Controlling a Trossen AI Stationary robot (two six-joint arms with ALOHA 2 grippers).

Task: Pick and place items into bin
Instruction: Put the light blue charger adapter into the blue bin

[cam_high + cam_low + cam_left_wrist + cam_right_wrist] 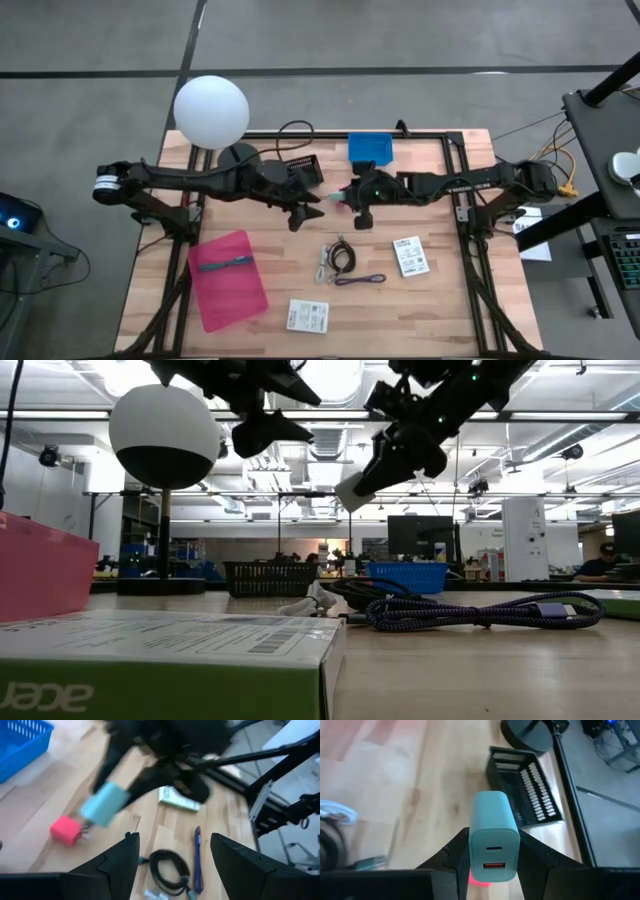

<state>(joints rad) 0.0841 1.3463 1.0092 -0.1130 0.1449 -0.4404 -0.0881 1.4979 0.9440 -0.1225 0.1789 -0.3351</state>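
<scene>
My right gripper (360, 212) hangs over the table's middle, shut on a pale teal cube (493, 835) with two ports on its end face. A pink cube (65, 831) lies on the wood just below it. My left gripper (175, 838) stands open and empty close by on the left, above the table. Nearer the front lie a black coiled cable (341, 257), a purple cable (361, 280) and two white packets (410, 255) (307, 315). A teal pen (225, 264) rests on a pink pad (228, 285). My right gripper pinches the teal cube by two opposite sides (474, 851) between its two fingers. The fingers slant down from the table's right side. The cube is lifted clear of the table (362, 485), and its ported end faces back toward the wrist.
A blue bin (371, 148) stands at the far edge, with a black basket (303, 166) to its left. A lamp with a white globe (211, 110) rises at the far left. Bare wood lies between the two arms and the cables.
</scene>
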